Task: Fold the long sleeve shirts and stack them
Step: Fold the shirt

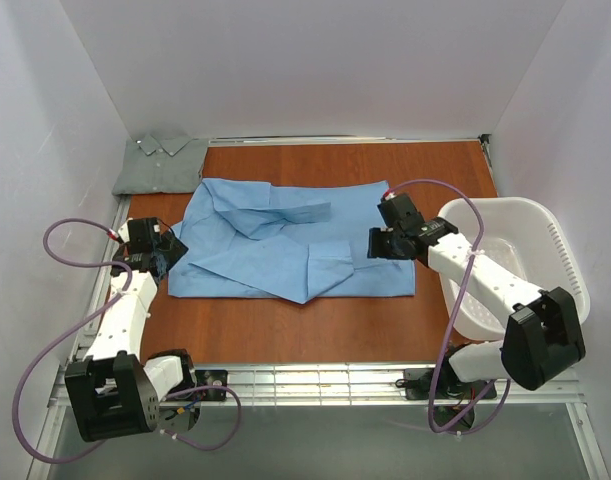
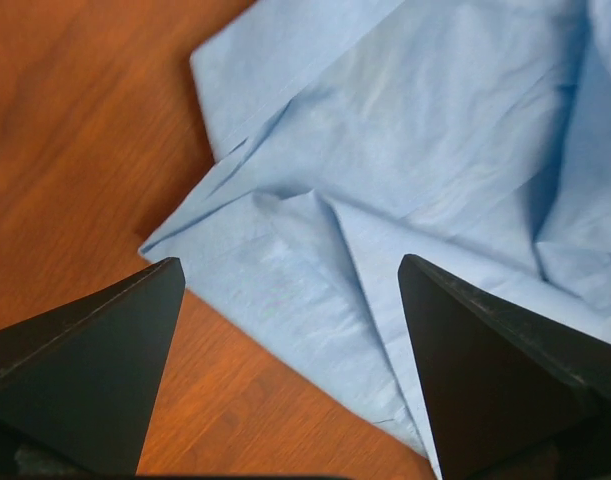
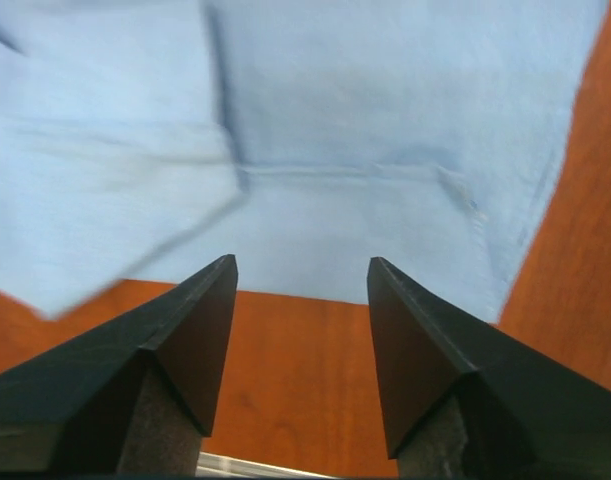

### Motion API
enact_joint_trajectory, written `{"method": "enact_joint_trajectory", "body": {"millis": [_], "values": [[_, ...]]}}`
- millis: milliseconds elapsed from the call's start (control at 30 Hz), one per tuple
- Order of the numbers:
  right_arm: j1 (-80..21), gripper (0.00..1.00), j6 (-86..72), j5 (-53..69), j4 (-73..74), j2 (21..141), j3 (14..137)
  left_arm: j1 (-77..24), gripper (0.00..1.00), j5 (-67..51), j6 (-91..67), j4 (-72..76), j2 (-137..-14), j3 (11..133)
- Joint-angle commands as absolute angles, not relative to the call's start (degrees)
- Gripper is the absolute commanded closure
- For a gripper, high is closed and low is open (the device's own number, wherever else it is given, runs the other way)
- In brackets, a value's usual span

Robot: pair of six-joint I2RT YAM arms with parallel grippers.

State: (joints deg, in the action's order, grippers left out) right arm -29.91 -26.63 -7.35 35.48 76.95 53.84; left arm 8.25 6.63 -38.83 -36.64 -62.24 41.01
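A light blue long sleeve shirt lies spread on the brown table, its sleeves folded in over the body. A grey-green shirt lies folded at the back left corner. My left gripper hovers at the blue shirt's left edge. In the left wrist view the gripper is open, with the shirt's creased corner lying below the gap. My right gripper is over the shirt's right side. In the right wrist view it is open and empty, with the shirt's hem just past the fingertips.
A white plastic laundry basket stands at the right edge of the table, under my right arm. White walls close in the back and both sides. A metal rail runs along the near edge. Bare wood shows in front of the shirt.
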Motion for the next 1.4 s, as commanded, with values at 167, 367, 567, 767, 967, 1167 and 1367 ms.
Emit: {"method": "enact_joint_trajectory", "body": {"millis": [167, 367, 567, 767, 967, 1167, 1367], "values": [[-39.2, 0.46, -31.7, -12.0, 42.3, 88.7, 72.7, 4.6, 0.16, 11.7, -31.8, -32.3, -57.6, 40.2], [-45.3, 0.48, -30.9, -17.0, 48.2, 104.1, 89.3, -3.8, 0.16, 17.2, -30.7, -30.2, -56.1, 38.0], [-48.5, 0.54, -29.8, -23.2, 53.5, 118.6, 104.5, -6.2, 0.16, 17.5, -30.7, -29.1, -55.5, 37.5], [-48.7, 0.58, -31.5, -25.1, 54.7, 126.4, 108.5, -6.9, 0.16, 17.4, -30.9, -29.0, -55.5, 37.6], [-48.7, 0.58, -33.4, -26.5, 54.9, 128.6, 106.1, -7.3, 0.17, 17.1, -30.9, -28.7, -55.7, 37.5], [-49.2, 0.58, -33.4, -25.0, 54.8, 130.0, 108.0, -7.5, 0.17, 17.1, -30.9, -28.7, -55.6, 37.6], [-49.6, 0.57, -34.4, -23.7, 54.8, 130.7, 109.0, -7.5, 0.17, 17.0, -30.8, -28.7, -55.6, 37.4]]}}
